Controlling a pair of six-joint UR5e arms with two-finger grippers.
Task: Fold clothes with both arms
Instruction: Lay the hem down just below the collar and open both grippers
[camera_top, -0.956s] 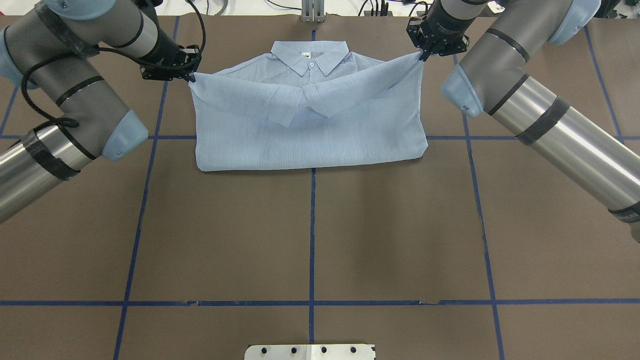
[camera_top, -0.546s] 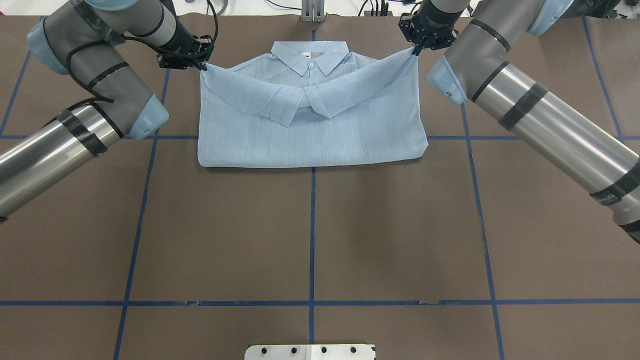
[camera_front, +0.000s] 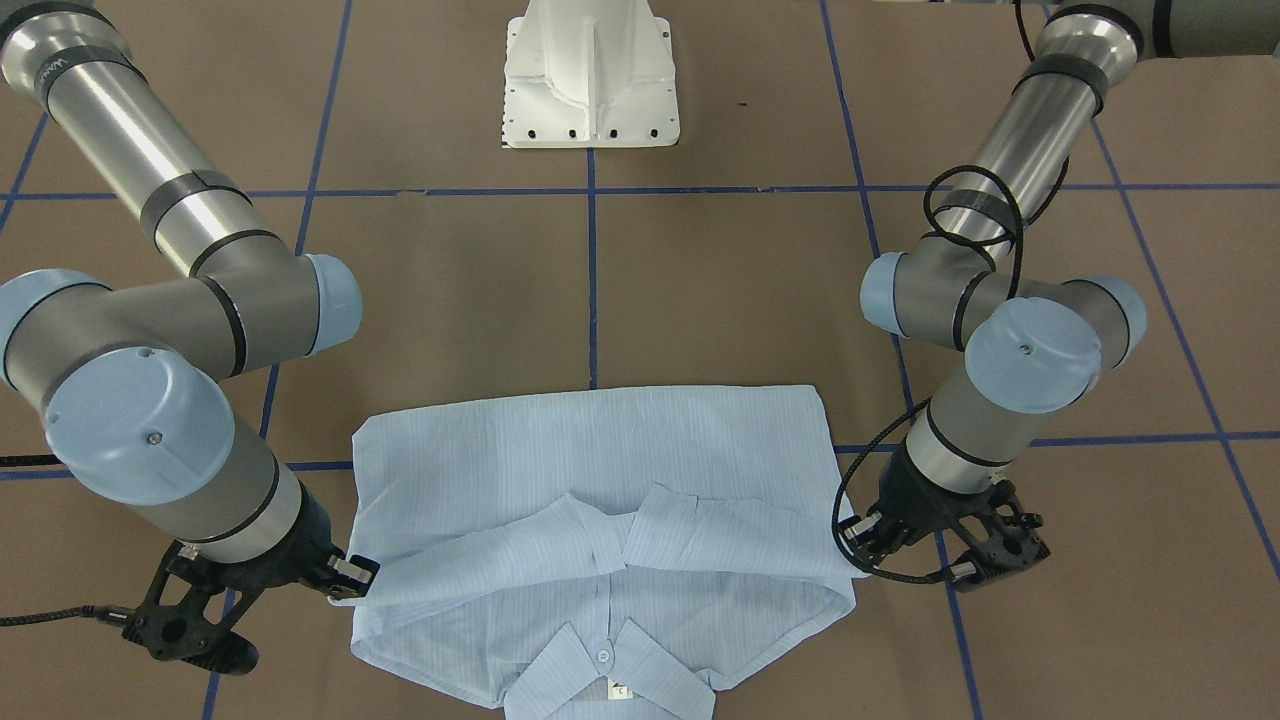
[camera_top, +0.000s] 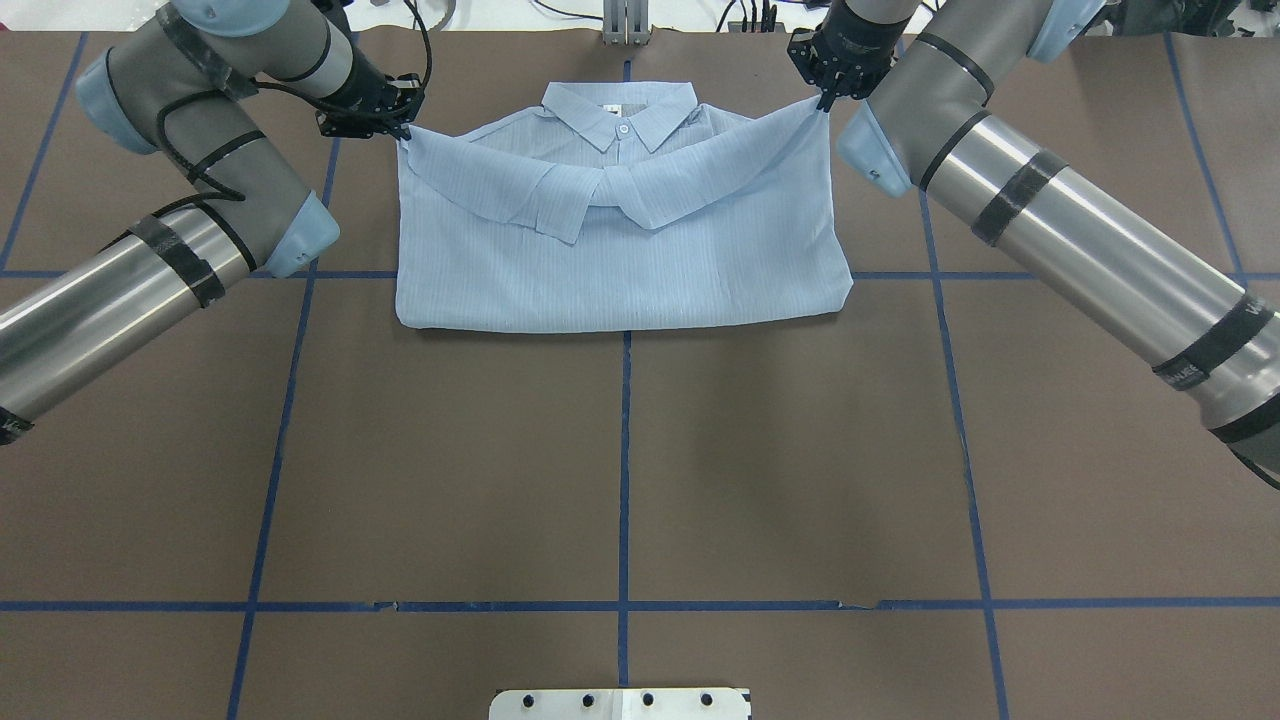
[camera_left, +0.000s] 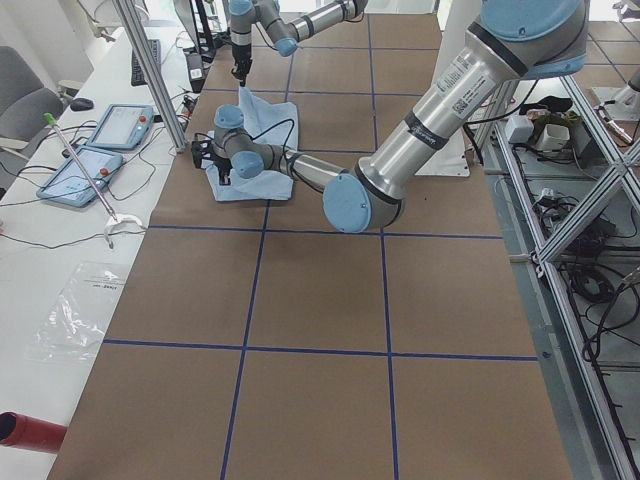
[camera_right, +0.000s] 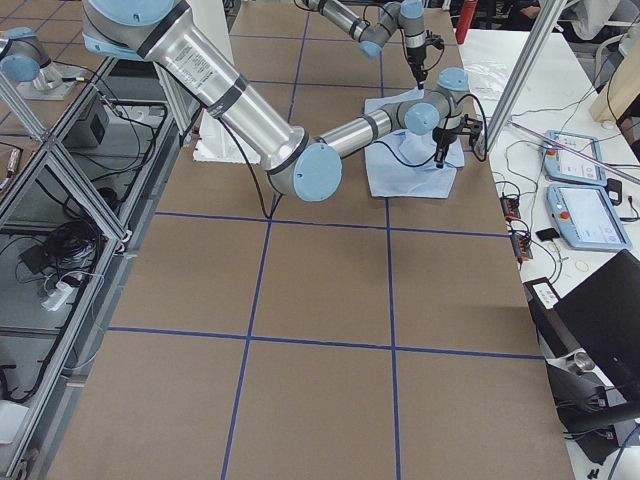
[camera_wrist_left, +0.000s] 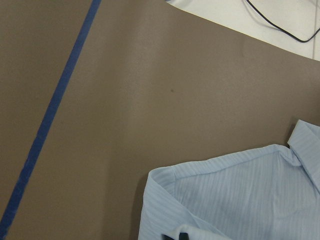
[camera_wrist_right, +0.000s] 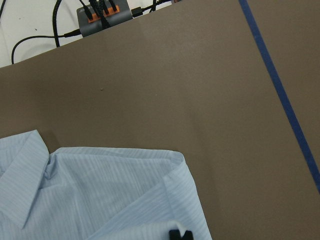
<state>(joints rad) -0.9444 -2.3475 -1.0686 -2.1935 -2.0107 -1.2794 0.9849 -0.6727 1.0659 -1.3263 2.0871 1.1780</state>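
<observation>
Broadly, we see a brown-covered table (camera_top: 450, 470) crossed by a grid of blue tape lines (camera_top: 624, 450). Our left arm (camera_top: 150, 270) and right arm (camera_top: 1080, 240) both stretch out from the near corners toward the table's far edge, one on each side of the cloth.

Between them lies the pale-blue striped shirt (camera_top: 620, 260), close to the far edge and centred on the middle tape line, front up. It is folded into a wide block: the lower edge is a straight fold toward the table's middle, and both sleeves are laid across the chest so that their cuffs meet at the centre, just below the neck.

Our left pincer (camera_top: 401, 133) is pinching the shirt's shoulder corner on its own side, and the cloth is drawn up to a point there. Our right pincer (camera_top: 823, 101) is pinching the opposite shoulder corner in the same way. Each wrist view shows a dark fingertip pressed onto the striped fabric.

The collar (camera_top: 620, 105) points at the far edge and lies flat. A white button (camera_top: 623, 129) closes it, and a small white label (camera_top: 608, 108) sits inside the neck.
</observation>
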